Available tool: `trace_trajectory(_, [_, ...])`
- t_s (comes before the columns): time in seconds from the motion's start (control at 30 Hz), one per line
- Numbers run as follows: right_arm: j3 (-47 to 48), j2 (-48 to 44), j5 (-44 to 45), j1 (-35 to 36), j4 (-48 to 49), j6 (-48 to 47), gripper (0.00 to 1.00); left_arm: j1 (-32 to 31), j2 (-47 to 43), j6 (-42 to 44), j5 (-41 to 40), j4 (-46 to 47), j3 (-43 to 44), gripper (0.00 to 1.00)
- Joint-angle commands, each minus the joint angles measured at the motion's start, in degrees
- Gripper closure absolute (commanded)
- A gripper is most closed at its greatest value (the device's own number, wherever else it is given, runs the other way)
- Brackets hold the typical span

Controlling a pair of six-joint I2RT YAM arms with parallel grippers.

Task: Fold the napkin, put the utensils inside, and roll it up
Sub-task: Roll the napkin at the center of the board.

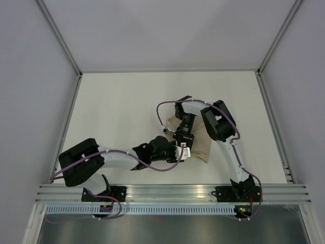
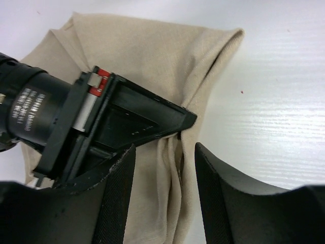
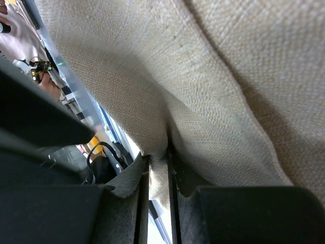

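The beige napkin (image 1: 199,147) lies bunched on the white table, right of centre. My right gripper (image 1: 182,142) comes down from above and is shut on a fold of the napkin (image 3: 228,76); the cloth is pinched between its two pads (image 3: 157,162). My left gripper (image 1: 175,152) reaches in from the left. Its jaws (image 2: 165,147) stand open on either side of a ridge of pleated napkin (image 2: 152,56), just below the right gripper's tip (image 2: 187,121). The utensils are out of view.
The white table (image 1: 117,112) is boxed in by grey walls with metal rails along its left and right edges. An aluminium rail (image 1: 172,193) carrying the arm bases runs along the near edge.
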Motion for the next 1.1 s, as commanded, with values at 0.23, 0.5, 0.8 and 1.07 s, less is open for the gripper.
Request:
trace_trajectory(0.23, [2.59,4.00,6.05,-0.72,17.14,-2.52,0.99,-1.22,3.88,5.98,-2.65,-0.20,3.13,0.44])
trace_trajectory(0.5, [3.11,4.27,5.96,-0.81,16.61,-2.70,0.99,-1.30,7.83,8.26,-1.86,-1.17,6.12,0.44])
trace_trajectory(0.8, [3.11,4.35,6.05,-0.99,16.52,-2.87,0.99,-0.87,9.86,8.45,-2.65,-1.17,5.86,0.44])
trace_trajectory(1.07, [2.76,4.44,5.96,-1.16,16.35,-3.23,0.99,1.16,5.64,4.66,-3.35,1.73,0.94,0.44])
